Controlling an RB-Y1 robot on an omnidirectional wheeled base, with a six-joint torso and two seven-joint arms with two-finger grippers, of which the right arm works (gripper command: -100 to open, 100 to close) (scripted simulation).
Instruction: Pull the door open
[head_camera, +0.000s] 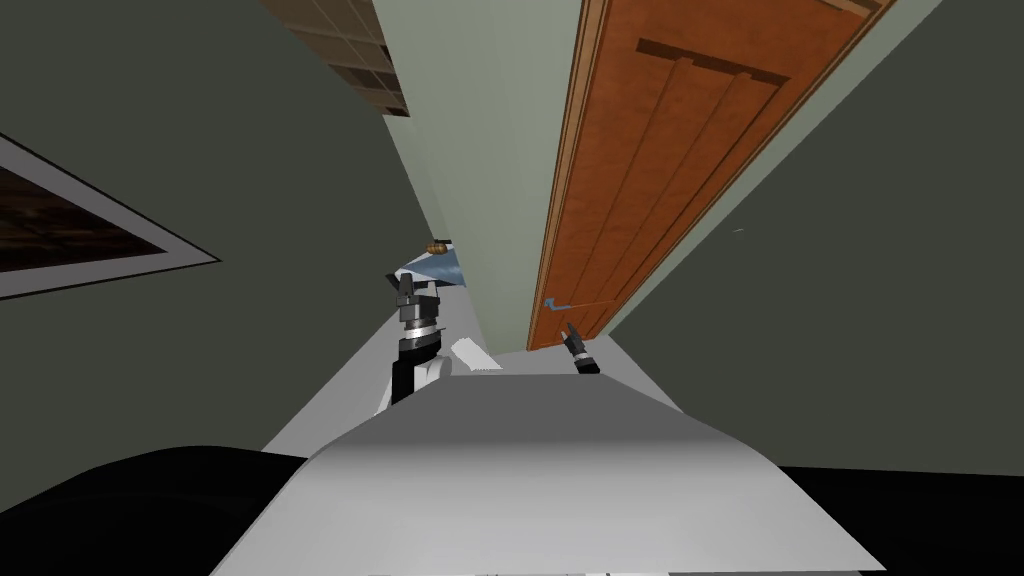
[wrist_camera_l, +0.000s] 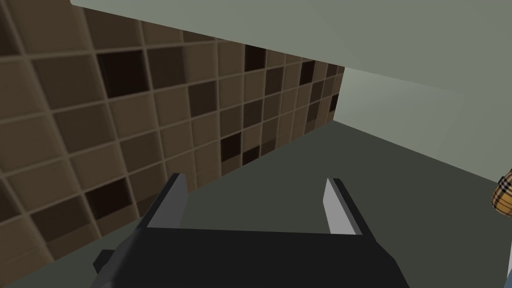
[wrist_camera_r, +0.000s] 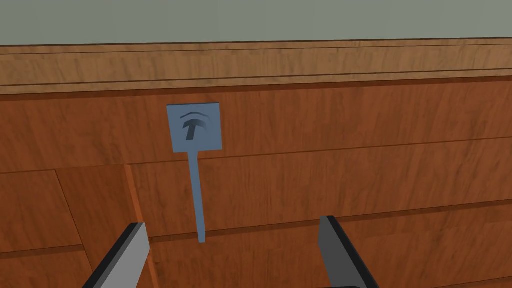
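A brown wooden door (head_camera: 680, 170) with long recessed panels is seen ahead and to the right, set in a pale green wall (head_camera: 480, 130). It appears to lie closed in its wooden frame (wrist_camera_r: 250, 62).

A blue-grey lever handle (wrist_camera_r: 196, 190) is mounted on the door close to the edge that meets the frame. It is fixed on a square plate (wrist_camera_r: 194, 127) of the same colour, and the thin lever runs from the plate away from the frame. In the head view the handle (head_camera: 560, 303) is found near the lower corner of the door on the frame side.

The right gripper (wrist_camera_r: 231, 222) is held in front of the door, with its fingers spread wide. The free end of the lever is seen between the two fingers, nearer to one of them, and no contact with the handle is visible. In the head view this gripper (head_camera: 572, 335) is placed just below the handle.

The left gripper (wrist_camera_l: 256, 177) is also widely open and nothing is held in it. It is raised on the left side (head_camera: 406, 285), well apart from the door. A small object with a yellow plaid pattern (wrist_camera_l: 502, 197) is seen beside it.
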